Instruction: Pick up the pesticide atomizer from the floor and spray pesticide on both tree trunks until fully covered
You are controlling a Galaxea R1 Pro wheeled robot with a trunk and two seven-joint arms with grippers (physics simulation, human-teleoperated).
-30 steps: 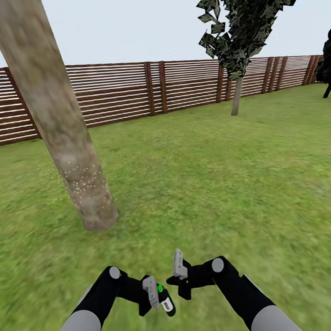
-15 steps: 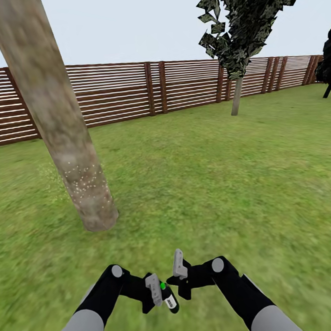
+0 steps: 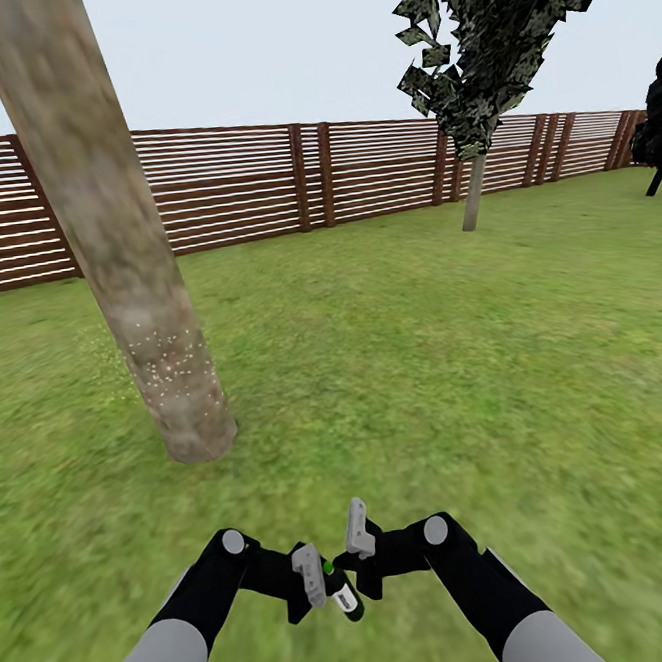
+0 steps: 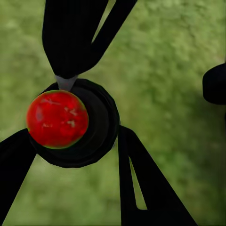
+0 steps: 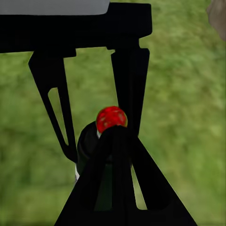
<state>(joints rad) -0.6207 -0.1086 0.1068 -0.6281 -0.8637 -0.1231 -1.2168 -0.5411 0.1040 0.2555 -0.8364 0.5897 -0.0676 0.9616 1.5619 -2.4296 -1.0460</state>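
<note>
The left gripper point(image 3: 328, 582) was clamped around the pesticide atomizer point(image 3: 343, 596), a small dark bottle with a white label and a green neck that hung tilted just above the lawn point(image 3: 454, 360); in the left wrist view its round black body carried a red cap point(image 4: 57, 118) between the black fingers. The right gripper point(image 3: 358, 549) hovered at the top of the bottle with jaws parted and one fingertip reaching over the red cap, both black forearms bent inward so the grippers nearly met. Ahead to the left rose a thick mottled tree trunk point(image 3: 111, 220), speckled with pale dots near its base, with a second tree point(image 3: 475, 193) by the wooden fence point(image 3: 238, 184).
</note>
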